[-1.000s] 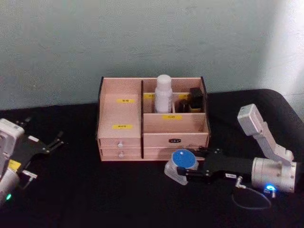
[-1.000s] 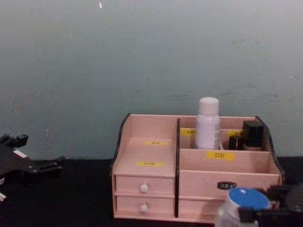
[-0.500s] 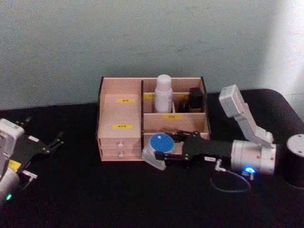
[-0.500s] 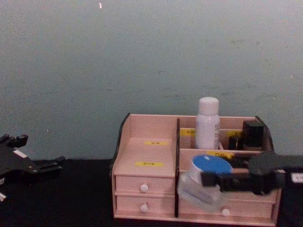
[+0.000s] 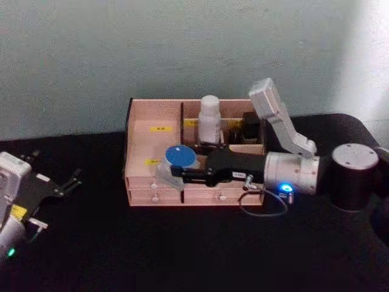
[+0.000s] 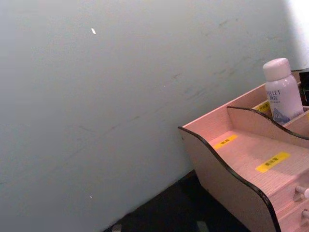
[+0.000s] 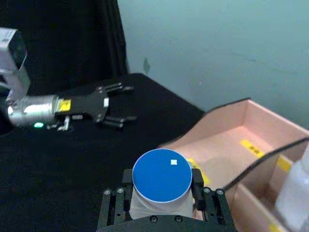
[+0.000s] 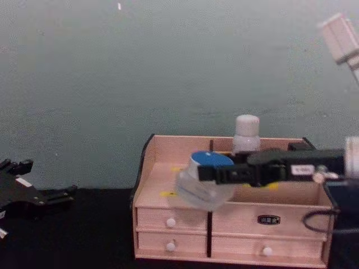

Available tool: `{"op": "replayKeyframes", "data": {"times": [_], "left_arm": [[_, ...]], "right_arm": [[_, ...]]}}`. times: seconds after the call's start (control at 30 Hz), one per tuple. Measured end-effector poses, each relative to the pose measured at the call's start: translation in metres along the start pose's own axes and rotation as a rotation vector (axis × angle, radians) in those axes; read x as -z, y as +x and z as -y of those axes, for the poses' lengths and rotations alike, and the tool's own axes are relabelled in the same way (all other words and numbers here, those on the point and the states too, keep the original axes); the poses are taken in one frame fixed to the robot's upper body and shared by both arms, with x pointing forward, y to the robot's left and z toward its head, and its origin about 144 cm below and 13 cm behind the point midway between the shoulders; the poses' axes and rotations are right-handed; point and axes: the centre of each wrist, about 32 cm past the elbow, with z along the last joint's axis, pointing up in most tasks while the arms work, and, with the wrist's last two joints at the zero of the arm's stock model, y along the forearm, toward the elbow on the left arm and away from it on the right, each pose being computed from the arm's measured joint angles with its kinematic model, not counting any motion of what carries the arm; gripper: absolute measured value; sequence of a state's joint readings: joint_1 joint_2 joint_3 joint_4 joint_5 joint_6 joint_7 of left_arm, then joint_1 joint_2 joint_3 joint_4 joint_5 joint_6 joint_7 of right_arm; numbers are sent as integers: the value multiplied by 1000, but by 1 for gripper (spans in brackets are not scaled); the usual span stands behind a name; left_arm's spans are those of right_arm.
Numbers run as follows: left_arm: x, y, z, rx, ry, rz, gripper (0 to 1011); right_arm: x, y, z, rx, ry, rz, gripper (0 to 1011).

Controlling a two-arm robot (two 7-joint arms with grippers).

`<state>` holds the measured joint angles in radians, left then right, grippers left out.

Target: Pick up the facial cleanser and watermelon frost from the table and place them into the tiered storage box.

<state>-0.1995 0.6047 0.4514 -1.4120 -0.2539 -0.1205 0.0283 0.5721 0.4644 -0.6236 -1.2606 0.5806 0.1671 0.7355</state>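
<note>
The watermelon frost (image 5: 181, 157) had risen off the worktop and travelled left, now at frame centre above the tiered storage box (image 5: 141, 142)'s left step, clamped in the right hand (image 5: 176, 172). Release looked imminent. The facial cleanser (image 5: 209, 120) stood inside already; the left hand (image 5: 68, 182) idled wide at lower left.

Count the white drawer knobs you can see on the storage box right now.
3 in the chest view: two stacked on the left drawers of the tiered storage box, one on the lower right drawer. The upper right drawer's knob isn't discernible.
</note>
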Motion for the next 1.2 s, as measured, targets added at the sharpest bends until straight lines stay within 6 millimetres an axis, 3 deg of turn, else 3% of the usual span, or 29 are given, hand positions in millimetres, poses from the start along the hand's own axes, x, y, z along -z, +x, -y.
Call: {"op": "replayKeyframes", "data": {"times": [0.67,1.2], "left_arm": [[0,0,0,0,0,0,1001],[0,0,0,0,0,0,1001]], "right_arm": [[-22,18,-54,89,1,15,728],[-21,34,-79,139,-42,3,728]]}}
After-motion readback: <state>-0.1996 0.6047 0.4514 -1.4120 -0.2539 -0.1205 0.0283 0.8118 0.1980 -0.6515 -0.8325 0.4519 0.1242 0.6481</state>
